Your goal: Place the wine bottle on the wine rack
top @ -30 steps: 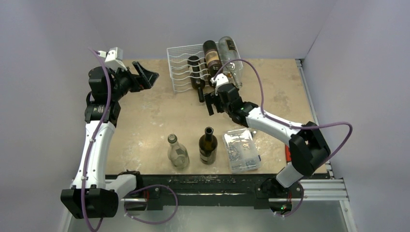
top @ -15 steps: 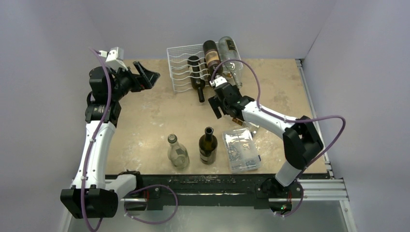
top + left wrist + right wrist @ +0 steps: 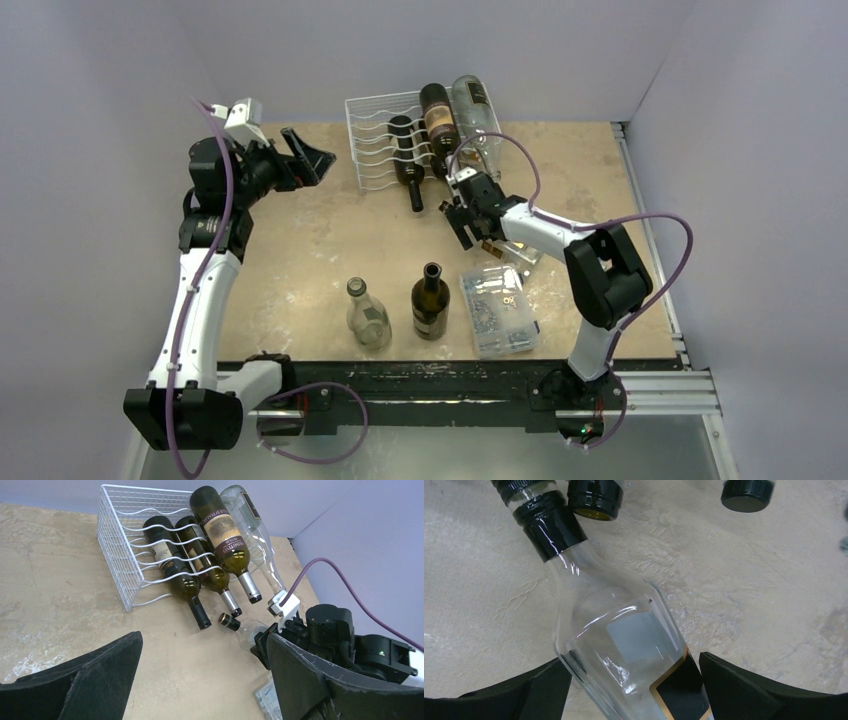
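The wine rack [image 3: 383, 140] stands at the 12 o'clock edge of the desk [image 3: 300, 250]. Four bottles lie on it with their necks pointing toward 6 o'clock: a pair of dark bottles [image 3: 172, 567] sits low, a labelled bottle [image 3: 222, 535] lies above them, and a tall clear bottle [image 3: 250, 530] is on the rack's 3 o'clock side.

A flat-sided clear bottle [image 3: 624, 635] with a black cap [image 3: 549, 525] lies on the desk just off the rack's 5 o'clock corner, in no cradle. Its cap is close beside the neck ends of the racked bottles. The right tool [image 3: 462, 218] is low over this bottle, released, with its fingers [image 3: 744, 690] spread wide on either side of the glass body. Whether the fingers touch the glass cannot be told.

The left tool [image 3: 305, 155] is raised at about 10 o'clock, well apart from the rack. It is also released, with nothing between its two black fingers [image 3: 90, 680].

Near the 6 o'clock edge an upright clear bottle [image 3: 367, 315] and an upright dark green bottle [image 3: 430, 303] stand side by side. A clear plastic box [image 3: 497, 312] of small parts lies just to their 3 o'clock
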### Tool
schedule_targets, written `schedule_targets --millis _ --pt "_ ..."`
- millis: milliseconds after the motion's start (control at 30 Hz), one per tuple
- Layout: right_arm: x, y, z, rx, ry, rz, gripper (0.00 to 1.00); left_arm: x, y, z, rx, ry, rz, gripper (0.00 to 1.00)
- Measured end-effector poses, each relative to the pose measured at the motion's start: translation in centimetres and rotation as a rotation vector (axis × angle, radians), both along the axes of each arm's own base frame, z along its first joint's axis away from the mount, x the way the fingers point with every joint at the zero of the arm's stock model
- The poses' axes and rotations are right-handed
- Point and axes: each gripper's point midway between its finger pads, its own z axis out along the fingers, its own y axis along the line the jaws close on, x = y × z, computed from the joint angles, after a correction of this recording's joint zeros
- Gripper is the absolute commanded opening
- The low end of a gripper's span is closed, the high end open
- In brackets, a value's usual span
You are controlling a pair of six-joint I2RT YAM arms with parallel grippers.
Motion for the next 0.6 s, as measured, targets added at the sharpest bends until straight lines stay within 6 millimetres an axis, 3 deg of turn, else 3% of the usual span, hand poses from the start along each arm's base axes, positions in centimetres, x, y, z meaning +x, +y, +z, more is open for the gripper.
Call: schedule_targets --millis 133,267,500,600 --pt "0.1 0.1 -0.9 -0.008 0.001 0.047 0.91 0.0 -0.3 -0.2 -0.002 0.005 -0.012 0.95" --pt "0.4 0.3 -0.9 -0.008 -0.007 0.077 0.68 0.2 -0.4 -0.5 -0.004 0.017 -0.021 0.95" --pt "0.7 0.7 -0.6 -0.046 -0.049 0.100 0.44 0.2 -0.5 -0.6 -0.004 0.018 -0.024 0.95" --pt "0.1 1.3 -0.5 -0.083 -0.082 0.146 0.21 0.2 -0.5 -0.6 -0.005 0.019 -0.028 0.95"
